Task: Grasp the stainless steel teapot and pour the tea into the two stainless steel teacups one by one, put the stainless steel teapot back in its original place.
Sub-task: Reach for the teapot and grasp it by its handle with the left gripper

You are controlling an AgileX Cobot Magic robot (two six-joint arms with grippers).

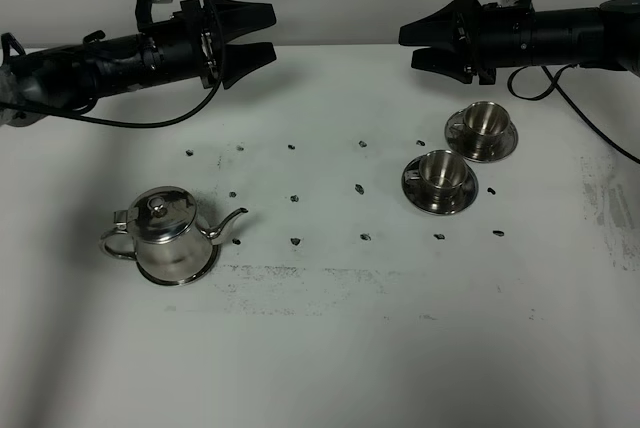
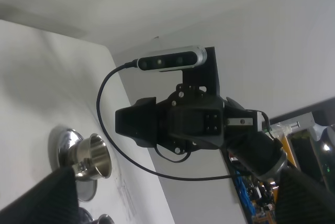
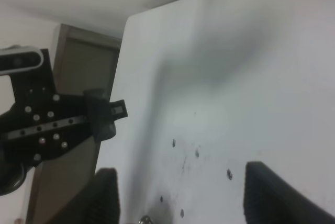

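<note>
The stainless steel teapot [image 1: 165,235] stands upright on the white table at the front left, lid on, spout pointing right. The two stainless steel teacups sit on saucers at the right, one nearer [image 1: 440,177] and one farther back [image 1: 483,126]. No tea shows. My left gripper [image 1: 272,32] hovers open and empty above the table's back left, well behind the teapot. My right gripper [image 1: 407,48] hovers open and empty at the back right, just behind the farther cup. The left wrist view shows the cups well beyond its open fingers [image 2: 57,198]. The right wrist view shows open fingers [image 3: 282,192].
The white table [image 1: 330,348] bears a grid of small dark marks [image 1: 358,188] across its middle. The two arms face each other across the back; the right arm shows in the left wrist view [image 2: 183,122], and the left arm in the right wrist view [image 3: 47,124].
</note>
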